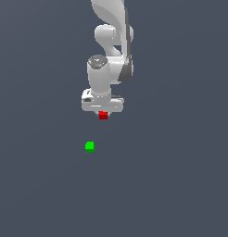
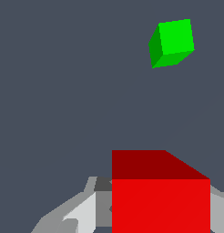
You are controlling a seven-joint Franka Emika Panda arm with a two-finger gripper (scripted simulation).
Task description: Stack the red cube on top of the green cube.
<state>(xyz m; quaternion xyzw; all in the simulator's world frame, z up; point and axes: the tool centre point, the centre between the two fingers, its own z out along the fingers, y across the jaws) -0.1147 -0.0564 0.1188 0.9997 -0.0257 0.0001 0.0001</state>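
The red cube (image 1: 103, 115) sits between the fingers of my white gripper (image 1: 103, 114), which is shut on it. In the wrist view the red cube (image 2: 160, 195) fills the space between the two grey fingers (image 2: 84, 214), and the pads press on its sides. The green cube (image 1: 89, 146) rests alone on the dark grey floor, nearer the camera and a little toward the exterior view's left of the gripper. It also shows in the wrist view (image 2: 173, 42), apart from the red cube. I cannot tell how high the red cube is off the floor.
The dark grey floor (image 1: 171, 185) spreads flat all around. The white arm (image 1: 111, 41) rises behind the gripper at the top of the exterior view.
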